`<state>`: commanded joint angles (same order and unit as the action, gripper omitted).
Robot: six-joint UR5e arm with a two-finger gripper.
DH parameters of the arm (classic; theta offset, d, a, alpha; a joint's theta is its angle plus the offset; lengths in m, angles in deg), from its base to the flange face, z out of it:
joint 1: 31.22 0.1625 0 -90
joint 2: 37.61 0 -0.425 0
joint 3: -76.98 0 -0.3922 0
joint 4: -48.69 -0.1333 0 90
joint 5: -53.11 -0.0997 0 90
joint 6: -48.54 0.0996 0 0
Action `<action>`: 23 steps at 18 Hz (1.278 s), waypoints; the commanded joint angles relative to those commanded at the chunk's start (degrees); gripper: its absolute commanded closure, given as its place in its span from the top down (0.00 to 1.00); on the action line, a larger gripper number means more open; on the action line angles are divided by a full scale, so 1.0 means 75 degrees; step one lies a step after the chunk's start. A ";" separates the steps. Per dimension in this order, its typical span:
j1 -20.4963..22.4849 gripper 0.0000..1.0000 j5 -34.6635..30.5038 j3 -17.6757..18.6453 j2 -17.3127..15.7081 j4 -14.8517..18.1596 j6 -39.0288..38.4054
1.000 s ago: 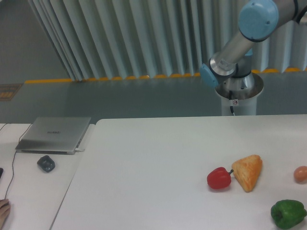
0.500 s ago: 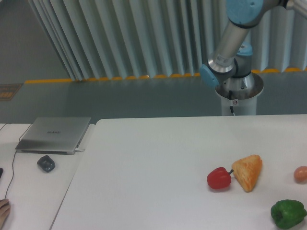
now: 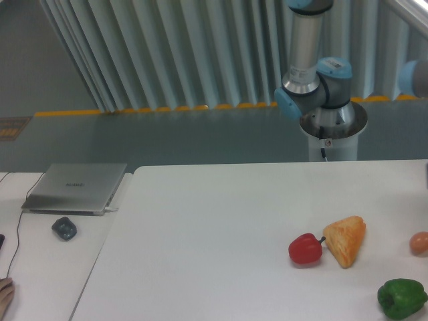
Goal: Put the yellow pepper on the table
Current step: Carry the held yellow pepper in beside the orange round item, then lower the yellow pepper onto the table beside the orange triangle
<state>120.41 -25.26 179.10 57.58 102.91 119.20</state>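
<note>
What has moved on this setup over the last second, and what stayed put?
Only the robot arm moved: its lower link swung from leaning right to standing nearly upright, and a blue joint now shows at the right edge. Its gripper is out of view, and nothing was visibly picked up or released. The red pepper, orange wedge, green pepper, laptop and mouse stayed where they were.

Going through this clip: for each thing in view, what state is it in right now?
Laptop: lid shut, flat on the side desk.
Mouse: lying beside the laptop.
Red pepper: resting on the table, stem toward the orange wedge.
Green pepper: resting on the table.
Robot arm: upright, above its base.
Yellow pepper: not in view.
Gripper: not in view.
</note>
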 joint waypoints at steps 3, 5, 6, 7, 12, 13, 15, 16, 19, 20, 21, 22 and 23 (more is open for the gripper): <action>-0.0867 0.48 -0.1662 0.0047 0.0080 0.0060 0.0012; -0.1243 0.49 -0.2344 0.0083 0.0338 0.0060 0.0035; -0.1303 0.49 -0.2486 0.0129 0.0408 0.0060 0.0070; -0.1326 0.49 -0.2488 0.0164 0.0502 0.0060 0.0094; -0.1385 0.49 -0.3212 0.0141 0.1146 0.0025 0.0233; -0.1374 0.49 -0.3307 0.0107 0.1252 0.0002 0.0269; -0.1362 0.64 -0.3308 0.0048 0.1265 0.0001 0.0258; -0.1362 0.67 -0.3308 0.0036 0.1265 0.0001 0.0258; -0.1373 0.92 -0.3308 0.0036 0.1311 -0.0010 0.0223; -0.1373 1.00 -0.3308 0.0036 0.1312 -0.0010 0.0188; -0.1385 1.00 -0.3308 0.0024 0.1312 -0.0010 0.0176; -0.1374 1.00 -0.3308 0.0001 0.1300 -0.0010 0.0199; -0.1373 1.00 -0.3273 -0.0034 0.1300 -0.0010 0.0234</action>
<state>110.11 -49.81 178.84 67.33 102.83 120.96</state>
